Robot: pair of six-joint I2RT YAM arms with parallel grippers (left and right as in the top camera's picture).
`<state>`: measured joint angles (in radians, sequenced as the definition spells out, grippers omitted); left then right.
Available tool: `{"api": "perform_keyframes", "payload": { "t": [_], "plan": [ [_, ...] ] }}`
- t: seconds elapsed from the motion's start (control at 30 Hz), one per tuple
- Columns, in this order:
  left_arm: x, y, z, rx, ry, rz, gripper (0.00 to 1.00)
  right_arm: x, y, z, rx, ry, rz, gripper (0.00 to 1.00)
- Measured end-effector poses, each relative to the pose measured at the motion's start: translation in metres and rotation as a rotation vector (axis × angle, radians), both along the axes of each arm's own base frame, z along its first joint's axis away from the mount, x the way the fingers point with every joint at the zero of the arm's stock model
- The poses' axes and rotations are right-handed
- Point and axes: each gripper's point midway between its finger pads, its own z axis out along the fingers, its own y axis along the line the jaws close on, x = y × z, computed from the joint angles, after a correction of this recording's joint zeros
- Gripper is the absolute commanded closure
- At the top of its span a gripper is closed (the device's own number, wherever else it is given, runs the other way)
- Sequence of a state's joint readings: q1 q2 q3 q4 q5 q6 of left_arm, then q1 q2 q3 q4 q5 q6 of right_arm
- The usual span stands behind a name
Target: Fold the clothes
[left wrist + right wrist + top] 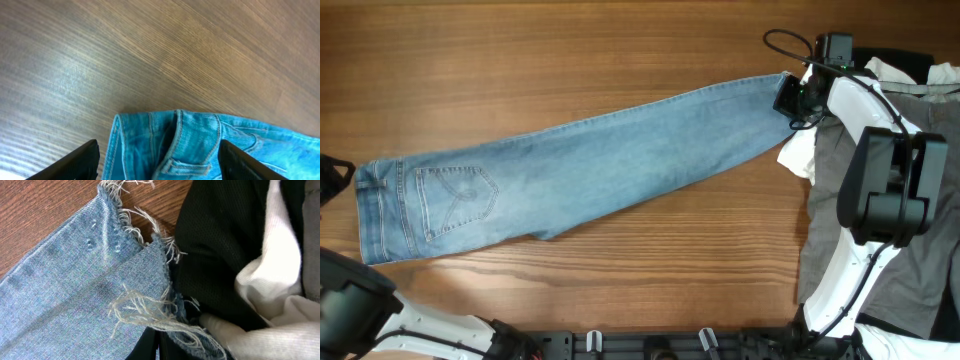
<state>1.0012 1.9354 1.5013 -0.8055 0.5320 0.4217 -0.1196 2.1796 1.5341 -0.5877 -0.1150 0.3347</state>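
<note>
Overhead view shows the long light-blue denim jeans (pixel 570 165) stretched flat across the brown wooden table (pixel 570 50), with the waistband just beside the left gripper (pixel 332 178) and the leg end at the right gripper (pixel 793 95). On the left wrist view, the left gripper's 2 dark fingers (pixel 70 162) stand wide apart and hold nothing. The stitched waistband (pixel 175 145) lies on the wood between them, just ahead of the tips. On the right wrist view, the frayed hem (pixel 145 305) lies bunched close in front of the right fingers, touching a black woven garment (pixel 220 240) with a white garment (pixel 270 280) beyond. I cannot tell whether those fingers pinch the hem. Near the right gripper, a grey pair of trousers (pixel 825 220) lies heaped.
</note>
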Motion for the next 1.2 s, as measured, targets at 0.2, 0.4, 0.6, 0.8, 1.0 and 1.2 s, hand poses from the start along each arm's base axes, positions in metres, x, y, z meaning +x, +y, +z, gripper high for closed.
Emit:
{"api": "perform_keyframes", "payload": {
  "t": [0.2,0.4,0.6,0.8,1.0,1.2],
  "plan": [
    [0.005,-0.004,-0.027,-0.038,-0.007,-0.068,0.24,0.0,0.0,0.0,0.0,-0.001,-0.001,0.95],
    [0.018,-0.014,-0.042,-0.1,-0.089,-0.144,0.26,0.0,0.0,0.0,0.0,-0.002,-0.001,0.95],
    [0.023,-0.027,-0.044,-0.169,-0.152,-0.188,0.32,0.001,0.0,0.0,0.001,-0.003,-0.004,0.95],
    [0.026,-0.038,-0.051,-0.223,-0.195,-0.227,0.55,0.001,0.0,0.0,0.001,-0.005,-0.005,0.94],
    [0.029,-0.045,-0.053,-0.276,-0.232,-0.238,0.96,0.003,0.0,0.001,0.001,-0.013,-0.005,0.95],
    [0.019,-0.047,-0.049,-0.385,-0.215,-0.153,0.96,0.004,0.0,0.001,0.009,-0.017,-0.028,0.96]
  ]
}}
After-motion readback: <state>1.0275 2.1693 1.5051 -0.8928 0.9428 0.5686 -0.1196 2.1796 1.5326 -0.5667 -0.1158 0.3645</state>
